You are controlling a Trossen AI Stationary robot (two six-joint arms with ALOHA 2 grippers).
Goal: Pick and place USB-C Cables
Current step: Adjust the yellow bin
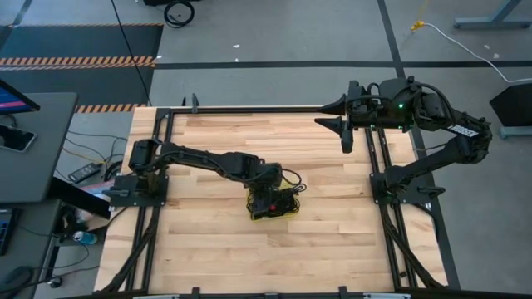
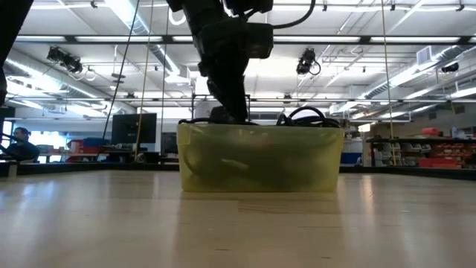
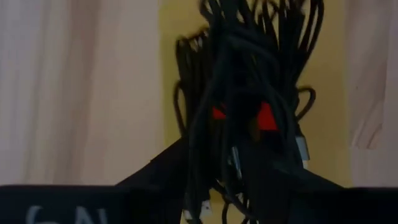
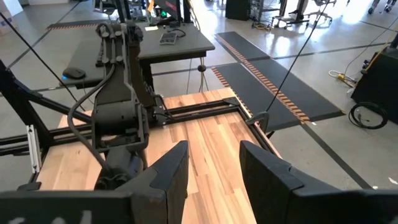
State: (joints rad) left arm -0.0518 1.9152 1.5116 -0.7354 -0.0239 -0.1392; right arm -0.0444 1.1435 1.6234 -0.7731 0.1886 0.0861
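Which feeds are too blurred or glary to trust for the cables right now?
Left wrist view: USB-C cables fill the middle of the frame, soft and out of focus, fingers lost in dark. Low view: bright ceiling lights backlight the translucent yellow bin, contents murky. High view: evenly lit, left gripper over the bin. Right wrist view: clear.

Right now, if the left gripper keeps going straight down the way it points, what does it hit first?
Most likely the tangle of black USB-C cables in the yellow bin. The left gripper is already down at the bin, with the cables right ahead of it, though how far ahead is unclear.
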